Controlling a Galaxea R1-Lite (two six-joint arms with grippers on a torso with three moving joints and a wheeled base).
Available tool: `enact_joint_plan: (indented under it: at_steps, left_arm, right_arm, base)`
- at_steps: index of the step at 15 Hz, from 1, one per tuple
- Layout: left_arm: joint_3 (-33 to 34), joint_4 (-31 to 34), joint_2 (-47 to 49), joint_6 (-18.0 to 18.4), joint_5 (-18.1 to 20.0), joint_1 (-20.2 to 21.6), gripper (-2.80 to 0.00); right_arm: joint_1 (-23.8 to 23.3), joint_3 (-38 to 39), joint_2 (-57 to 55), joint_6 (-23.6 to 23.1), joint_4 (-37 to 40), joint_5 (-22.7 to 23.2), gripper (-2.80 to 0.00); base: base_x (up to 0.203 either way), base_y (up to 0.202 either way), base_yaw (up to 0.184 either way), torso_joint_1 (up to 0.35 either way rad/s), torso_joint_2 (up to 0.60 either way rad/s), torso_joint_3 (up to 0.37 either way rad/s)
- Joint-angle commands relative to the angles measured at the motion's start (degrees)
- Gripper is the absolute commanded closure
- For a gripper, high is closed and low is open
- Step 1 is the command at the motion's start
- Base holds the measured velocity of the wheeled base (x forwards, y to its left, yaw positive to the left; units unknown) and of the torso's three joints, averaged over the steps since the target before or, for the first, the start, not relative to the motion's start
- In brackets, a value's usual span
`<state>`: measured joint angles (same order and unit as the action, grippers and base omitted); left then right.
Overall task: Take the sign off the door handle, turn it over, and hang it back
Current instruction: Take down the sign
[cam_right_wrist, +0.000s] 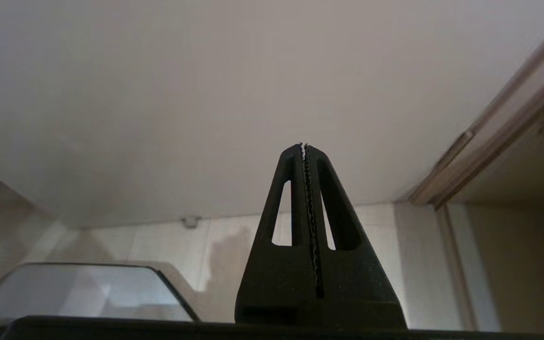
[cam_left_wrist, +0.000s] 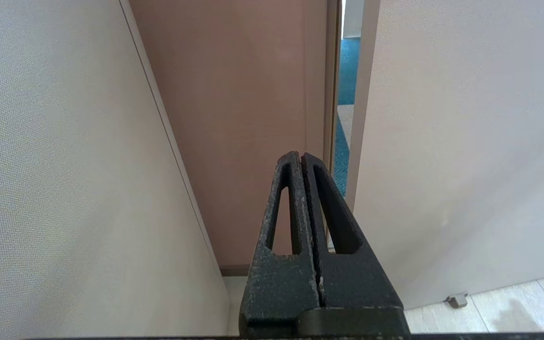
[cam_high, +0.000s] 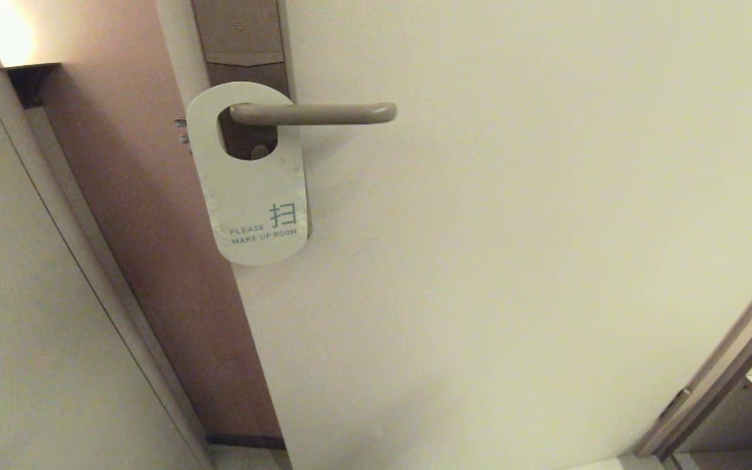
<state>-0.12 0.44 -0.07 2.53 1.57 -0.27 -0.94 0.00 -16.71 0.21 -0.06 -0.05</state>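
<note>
The sign (cam_high: 255, 189) hangs on the door handle (cam_high: 314, 113), its oval hole looped over the lever close to the tall brown lock plate (cam_high: 242, 46). Its white face is outward, reading "PLEASE MAKE UP ROOM", and its lower end tilts slightly toward the free end of the lever. The handle's rounded tip sticks out past the sign's edge, bare along most of its length.

Neither arm shows in the head view, so both grippers sit low, well below the sign and handle and well apart from them. The left gripper (cam_left_wrist: 301, 157) has its two black fingers pressed together with nothing between them; ahead of it is the reddish-brown door frame (cam_left_wrist: 243, 118), with the pale wall (cam_left_wrist: 55, 179) to one side and the door's edge (cam_left_wrist: 359, 118) on the other, a narrow gap between frame and door showing blue carpet (cam_left_wrist: 347, 71) beyond. The right gripper (cam_right_wrist: 303, 146) is likewise closed on nothing, toothed pads meeting at the tip; it faces the broad plain face of the door (cam_right_wrist: 206, 85), with tiled floor (cam_right_wrist: 234, 236) under it and a small doorstop (cam_right_wrist: 190, 221) at the door's bottom edge.

The door's face beyond the handle's tip and below the sign is flat and unbroken as far as a brown frame edge (cam_high: 722, 372) low on the robot's right.
</note>
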Motion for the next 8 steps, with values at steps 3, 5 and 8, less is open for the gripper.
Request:
enact_joint_plan:
  at_steps: [3, 5, 8]
  left_arm:
    - [0.0, 0.0, 0.1, 0.0, 0.0, 0.0, 0.00]
    - [0.0, 0.0, 0.1, 0.0, 0.0, 0.0, 0.00]
    - [0.0, 0.0, 0.1, 0.0, 0.0, 0.0, 0.00]
  right_arm:
    - [0.8, 0.0, 10.4, 0.6, 0.2, 0.0, 0.00]
    - [0.9, 0.0, 14.5, 0.5, 0.1, 0.2, 0.00]
    - [0.9, 0.0, 16.7, 1.1, 0.1, 0.0, 0.00]
  base:
    - [0.000, 0.000, 0.000, 0.000, 0.00, 0.000]
    - [0.000, 0.000, 0.000, 0.000, 0.00, 0.000]
    - [0.000, 0.000, 0.000, 0.000, 0.00, 0.000]
